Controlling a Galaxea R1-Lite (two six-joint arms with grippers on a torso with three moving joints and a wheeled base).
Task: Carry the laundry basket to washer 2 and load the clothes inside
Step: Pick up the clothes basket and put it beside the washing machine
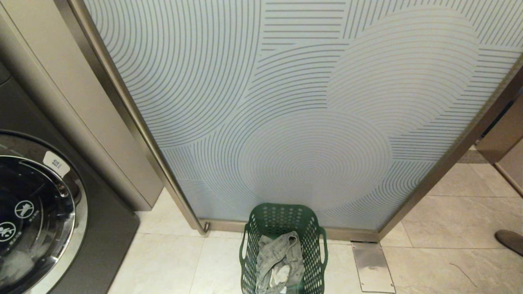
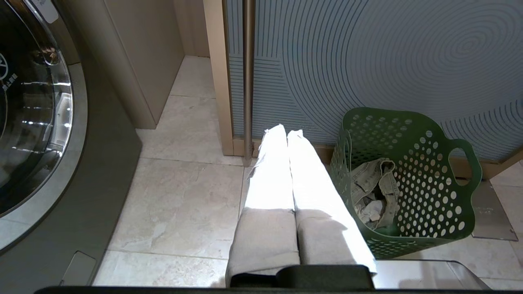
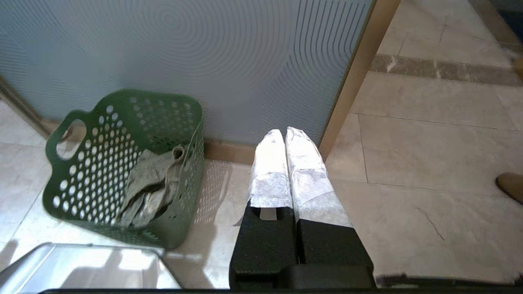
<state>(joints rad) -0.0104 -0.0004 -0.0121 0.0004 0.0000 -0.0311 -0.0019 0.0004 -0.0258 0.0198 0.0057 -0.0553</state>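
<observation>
we note laundry basket (image 1: 283, 249) with clothes (image 1: 280, 261) on floor, ungrasped; left gripper (image 2: 284, 133) and right gripper (image 3: 284, 134) closed, empty. next: open, grasp handles.

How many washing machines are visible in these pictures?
1. A dark grey front-load washer stands at the robot's left, beside the beige cabinet; the left wrist view shows the same machine. Other washers may stand outside the pictures.
</observation>
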